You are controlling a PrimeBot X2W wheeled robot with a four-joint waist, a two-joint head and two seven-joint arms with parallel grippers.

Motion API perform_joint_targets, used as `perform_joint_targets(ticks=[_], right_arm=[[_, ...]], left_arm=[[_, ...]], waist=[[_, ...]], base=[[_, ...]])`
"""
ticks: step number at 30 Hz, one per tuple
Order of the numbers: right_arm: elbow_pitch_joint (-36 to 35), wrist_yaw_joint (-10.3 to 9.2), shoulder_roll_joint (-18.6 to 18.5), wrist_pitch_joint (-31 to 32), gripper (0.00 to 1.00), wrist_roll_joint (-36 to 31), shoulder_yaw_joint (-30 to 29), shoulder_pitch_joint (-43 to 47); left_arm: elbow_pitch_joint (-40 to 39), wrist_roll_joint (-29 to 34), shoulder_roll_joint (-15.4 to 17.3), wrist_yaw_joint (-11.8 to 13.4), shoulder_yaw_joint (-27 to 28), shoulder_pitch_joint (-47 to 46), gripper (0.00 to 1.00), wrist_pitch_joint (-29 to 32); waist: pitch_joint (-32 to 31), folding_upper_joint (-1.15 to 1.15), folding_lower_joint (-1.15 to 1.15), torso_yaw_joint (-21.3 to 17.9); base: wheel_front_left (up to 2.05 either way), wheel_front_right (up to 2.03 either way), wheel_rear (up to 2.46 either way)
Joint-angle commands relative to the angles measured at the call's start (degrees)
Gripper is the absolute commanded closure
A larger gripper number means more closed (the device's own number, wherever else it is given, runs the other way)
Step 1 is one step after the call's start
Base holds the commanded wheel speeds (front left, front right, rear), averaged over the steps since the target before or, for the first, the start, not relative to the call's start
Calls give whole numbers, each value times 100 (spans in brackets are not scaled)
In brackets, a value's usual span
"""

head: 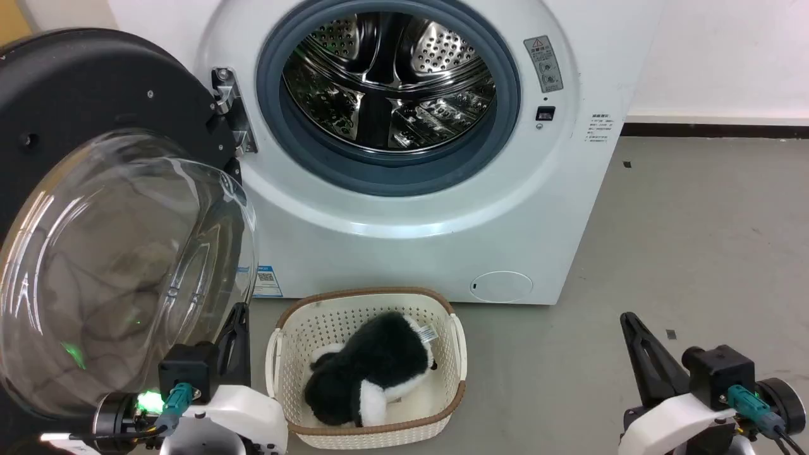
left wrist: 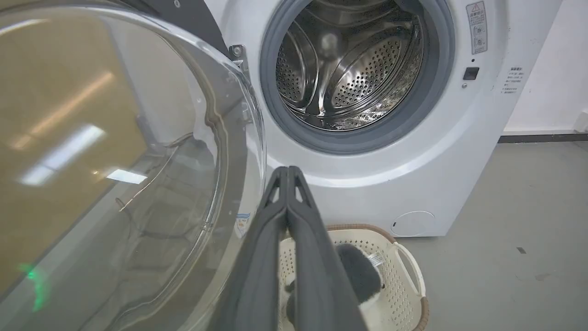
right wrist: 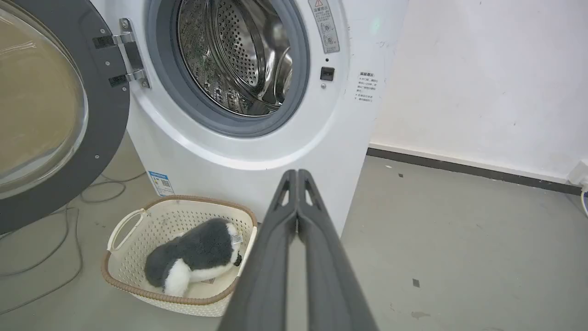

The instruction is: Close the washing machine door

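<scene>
Head view, 9 o'clock: washing machine door (head: 120, 215). Stands swung wide open, well clear of the opening, with black ring and bulging glass bowl facing the camera. Hangs on metal hinge (head: 231, 110) at 9 o'clock of the drum opening.

7 o'clock: left gripper (left wrist: 287, 171). Sits low, just beside the glass bowl's 5 o'clock edge; touching or not, cannot tell. Fingers pressed together tip to tip in left wrist view, nothing between them.

6 o'clock: cream basket (head: 366, 292) on grey floor (head: 682, 253), just in front of the machine. Holds a black-and-white plush toy (head: 373, 373) lying inside.

12 o'clock: washing machine (head: 404, 253), white, front-loading. Shows bare steel drum (head: 385, 76) inside grey rubber ring (head: 392, 172). Blue sticker (head: 267, 281) at 7 o'clock of the front panel, small round flap (head: 502, 285) at 5 o'clock.

5 o'clock: right gripper (right wrist: 297, 174). Hovers over open floor, well apart from door and machine. Fingers clamped together, empty, pointing toward the machine's lower right corner in right wrist view.
</scene>
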Motion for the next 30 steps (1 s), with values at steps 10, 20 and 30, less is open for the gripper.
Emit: perform_joint_targets(ticks=[10,20,30], right_arm=[[-28,5,27,4,100,-44,1,-66],[-28,5,27,4,100,-44,1,-66],[-28,5,27,4,100,-44,1,-66]], left_arm=[[-24,50,-6,-25,9,80,100,2],[-24,50,-6,-25,9,80,100,2],[-24,50,-6,-25,9,80,100,2]], waist=[[0,0,0,0],[0,0,0,0],[0,0,0,0]], base=[[0,0,0],[0,0,0],[0,0,0]])
